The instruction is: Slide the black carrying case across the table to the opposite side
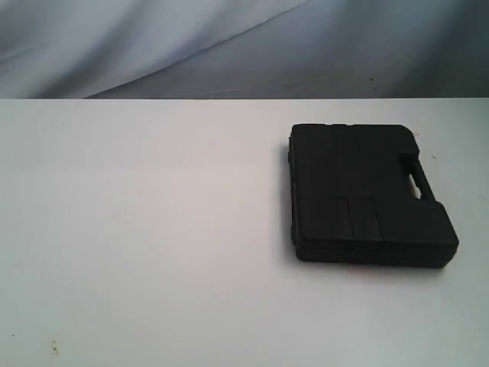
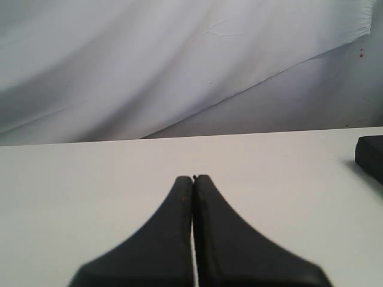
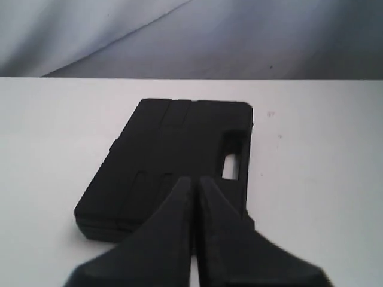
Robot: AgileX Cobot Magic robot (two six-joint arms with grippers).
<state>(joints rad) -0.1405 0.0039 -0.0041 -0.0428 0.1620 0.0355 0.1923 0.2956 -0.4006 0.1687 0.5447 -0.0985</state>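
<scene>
The black case [image 1: 365,191] lies flat on the right half of the white table [image 1: 153,229], its slot handle along the right edge. Neither gripper shows in the exterior view. In the right wrist view my right gripper [image 3: 195,179] is shut with nothing in it, its tips in front of the case [image 3: 173,155] near the handle slot; whether they touch it I cannot tell. My left gripper [image 2: 193,178] is shut and empty over bare table [image 2: 90,191], and only a corner of the case [image 2: 371,154] shows at that view's edge.
A grey-blue cloth backdrop [image 1: 229,46] hangs behind the table's far edge. A few small dark specks [image 1: 53,348] mark the tabletop near the front left. Bare white tabletop stretches to the left of the case.
</scene>
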